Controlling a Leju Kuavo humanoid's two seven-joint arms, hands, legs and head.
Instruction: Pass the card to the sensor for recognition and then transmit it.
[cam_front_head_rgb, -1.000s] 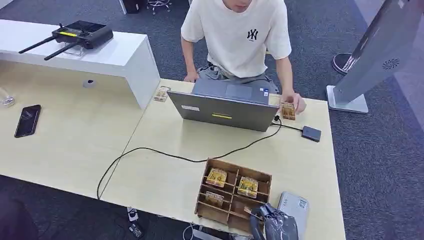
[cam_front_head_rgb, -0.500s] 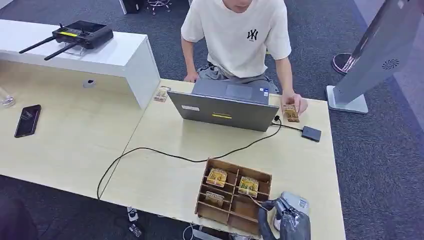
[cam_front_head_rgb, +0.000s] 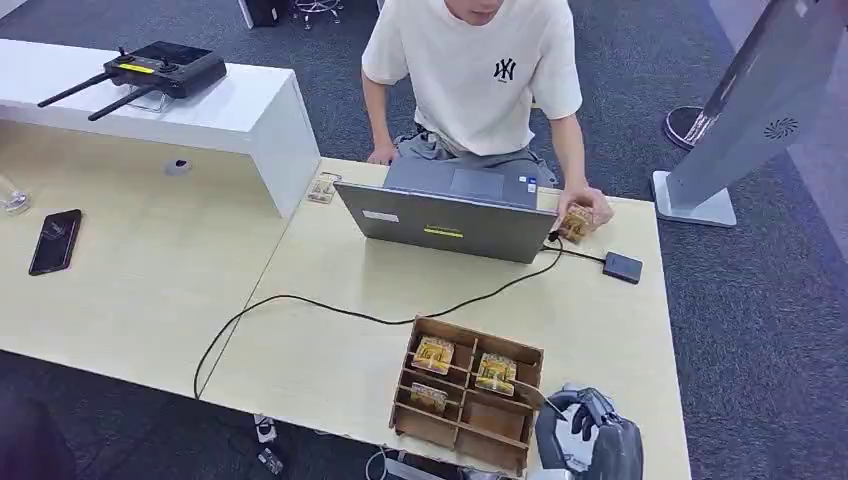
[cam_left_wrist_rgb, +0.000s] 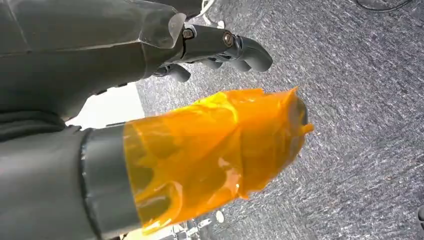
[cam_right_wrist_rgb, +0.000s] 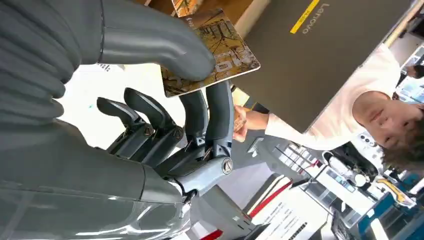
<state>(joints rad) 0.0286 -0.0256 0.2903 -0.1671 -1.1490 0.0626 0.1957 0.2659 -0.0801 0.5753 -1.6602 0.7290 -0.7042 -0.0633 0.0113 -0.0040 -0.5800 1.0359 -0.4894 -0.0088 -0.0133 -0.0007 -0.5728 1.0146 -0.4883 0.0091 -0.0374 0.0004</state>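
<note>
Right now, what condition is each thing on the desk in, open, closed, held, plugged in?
Laptop: lid open, cable plugged in.
Card: pinched by the right hand.
Wooden tray: open-topped, cards in some compartments.
Phone: flat, screen dark.
Left hand: holds nothing, hangs over carpet.
Person's hand: holds another card.

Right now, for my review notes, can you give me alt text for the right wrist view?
The robot's right hand pinches a gold patterned card between its thick grey thumb and darker fingers. Behind it stand the grey lid of a laptop and a person in a white shirt beyond it.
</note>
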